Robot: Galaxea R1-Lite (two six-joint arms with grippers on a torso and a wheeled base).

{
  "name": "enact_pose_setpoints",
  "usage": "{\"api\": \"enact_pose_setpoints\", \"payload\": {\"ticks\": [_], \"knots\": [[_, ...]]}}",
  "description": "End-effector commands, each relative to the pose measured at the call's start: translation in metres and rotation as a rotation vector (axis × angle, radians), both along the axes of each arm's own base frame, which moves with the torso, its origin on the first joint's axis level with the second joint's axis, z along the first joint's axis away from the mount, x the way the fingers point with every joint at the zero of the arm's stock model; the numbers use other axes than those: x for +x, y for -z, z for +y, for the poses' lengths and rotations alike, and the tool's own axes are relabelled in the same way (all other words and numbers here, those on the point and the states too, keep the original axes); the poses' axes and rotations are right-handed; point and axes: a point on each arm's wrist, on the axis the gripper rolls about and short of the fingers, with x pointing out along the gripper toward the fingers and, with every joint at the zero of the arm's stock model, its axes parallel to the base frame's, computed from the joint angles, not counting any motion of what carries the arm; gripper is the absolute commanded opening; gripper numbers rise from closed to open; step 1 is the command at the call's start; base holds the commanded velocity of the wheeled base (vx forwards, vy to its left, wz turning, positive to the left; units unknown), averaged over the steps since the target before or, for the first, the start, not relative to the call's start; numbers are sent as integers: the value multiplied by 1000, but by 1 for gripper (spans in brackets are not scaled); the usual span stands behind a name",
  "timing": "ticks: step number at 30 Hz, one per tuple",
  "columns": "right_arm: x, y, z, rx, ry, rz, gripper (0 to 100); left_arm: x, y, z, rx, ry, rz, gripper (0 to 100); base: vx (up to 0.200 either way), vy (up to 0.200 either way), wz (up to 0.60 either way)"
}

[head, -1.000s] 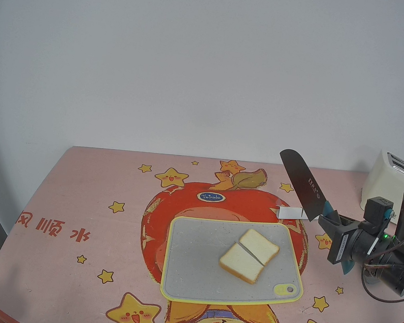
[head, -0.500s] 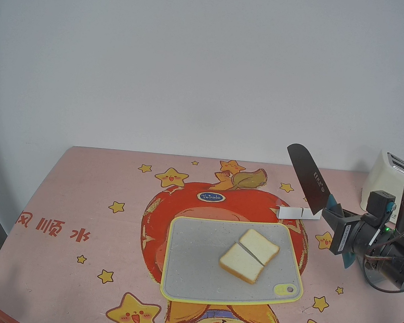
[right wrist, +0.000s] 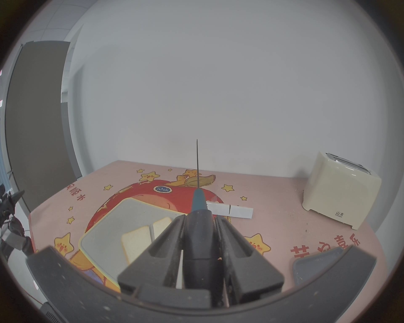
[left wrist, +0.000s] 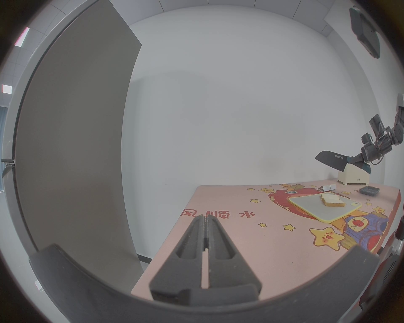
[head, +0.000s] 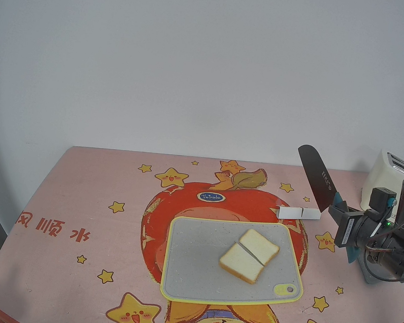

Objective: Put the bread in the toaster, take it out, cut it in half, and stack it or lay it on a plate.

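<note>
The bread lies cut in two on a grey, yellow-rimmed cutting board (head: pixel 194 256): a near half (head: pixel 241 263) and a far half (head: pixel 259 245), side by side with a slit between them. Right of the board, above the table, my right gripper (head: pixel 338 213) is shut on the teal handle of a knife; its dark blade (head: pixel 318 177) points up and to the left. The handle (right wrist: pixel 198 235) sits clamped between the fingers in the right wrist view. The cream toaster (head: pixel 390 182) stands at the back right. My left gripper (left wrist: pixel 205 252) is shut and empty, off the table's left end.
A white knife rest (head: pixel 298 213) lies on the table just behind the board's far right corner, under the blade. A dark flat dish (right wrist: pixel 324 260) sits near the toaster, below my right arm. The table's left half is bare printed cloth.
My right gripper has carried the knife to the right and slightly up, away from the board and toward the toaster. The bread halves and the left arm have not moved.
</note>
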Motion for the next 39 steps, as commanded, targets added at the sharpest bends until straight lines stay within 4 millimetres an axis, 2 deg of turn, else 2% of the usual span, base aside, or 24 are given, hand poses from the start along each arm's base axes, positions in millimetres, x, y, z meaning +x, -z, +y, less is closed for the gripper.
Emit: {"api": "enact_pose_setpoints", "payload": {"ticks": [1, 10, 39], "knots": [[7, 8, 0, -14, 14, 31, 0, 0, 5, 0, 1, 0, 1, 0, 0, 0, 0], [8, 19, -1, -36, 20, 73, 0, 0, 5, 0, 1, 0, 1, 0, 0, 0, 0], [11, 37, -4, -71, 39, 137, 0, 0, 5, 0, 1, 0, 1, 0, 0, 0, 0]]}}
